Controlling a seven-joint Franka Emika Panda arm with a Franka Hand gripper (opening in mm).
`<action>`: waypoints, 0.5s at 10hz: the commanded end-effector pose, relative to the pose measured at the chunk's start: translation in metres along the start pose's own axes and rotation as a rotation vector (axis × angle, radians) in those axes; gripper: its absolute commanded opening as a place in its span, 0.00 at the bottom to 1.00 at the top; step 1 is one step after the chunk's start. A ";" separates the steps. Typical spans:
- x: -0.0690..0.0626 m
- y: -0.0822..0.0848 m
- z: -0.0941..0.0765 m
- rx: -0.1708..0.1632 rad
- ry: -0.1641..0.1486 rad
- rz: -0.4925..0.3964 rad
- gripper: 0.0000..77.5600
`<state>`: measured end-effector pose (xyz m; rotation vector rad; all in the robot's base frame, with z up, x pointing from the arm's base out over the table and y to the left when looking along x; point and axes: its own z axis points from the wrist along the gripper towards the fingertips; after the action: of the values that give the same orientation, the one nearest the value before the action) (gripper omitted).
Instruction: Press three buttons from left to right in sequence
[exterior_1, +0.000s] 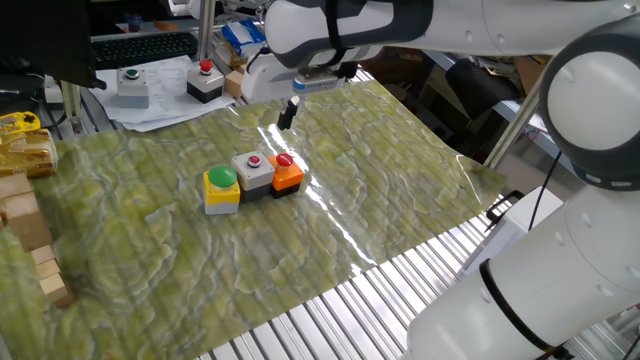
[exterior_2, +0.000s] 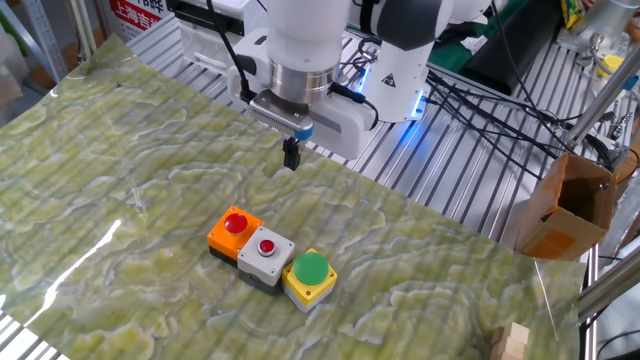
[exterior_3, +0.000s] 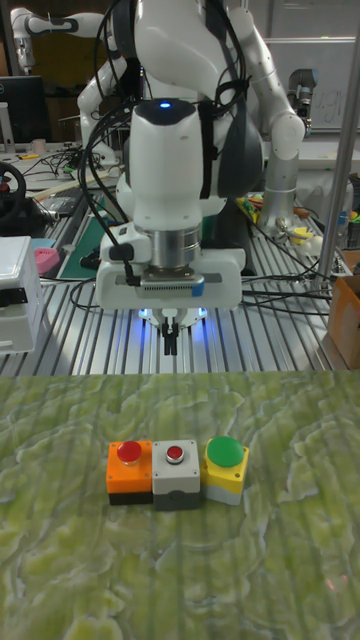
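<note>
Three buttons sit in a touching row on the green patterned mat (exterior_1: 380, 170). One is a yellow box with a green cap (exterior_1: 221, 188) (exterior_2: 309, 276) (exterior_3: 226, 468). The middle one is a grey box with a small red cap (exterior_1: 253, 171) (exterior_2: 266, 254) (exterior_3: 175, 475). The third is an orange box with a red cap (exterior_1: 287, 172) (exterior_2: 233, 230) (exterior_3: 130, 468). My gripper (exterior_1: 287, 115) (exterior_2: 291, 158) (exterior_3: 172, 345) hangs above the mat behind the row, well clear of it. It points down with its fingertips touching each other and holds nothing.
Beyond the mat stand a separate grey box with a green button (exterior_1: 131, 86) and a black box with a red button (exterior_1: 205, 82), near a keyboard (exterior_1: 140, 47). Wooden blocks (exterior_1: 30, 240) are stacked at one mat edge. A cardboard box (exterior_2: 565, 205) stands on the table.
</note>
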<state>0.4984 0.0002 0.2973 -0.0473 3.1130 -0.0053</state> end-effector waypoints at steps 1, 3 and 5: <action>0.000 0.000 -0.001 -0.001 0.009 0.012 0.00; 0.000 0.000 -0.001 -0.002 0.021 0.011 0.00; 0.000 0.000 -0.001 0.007 0.009 0.012 0.00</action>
<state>0.4974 -0.0001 0.2969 -0.0240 3.1314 -0.0041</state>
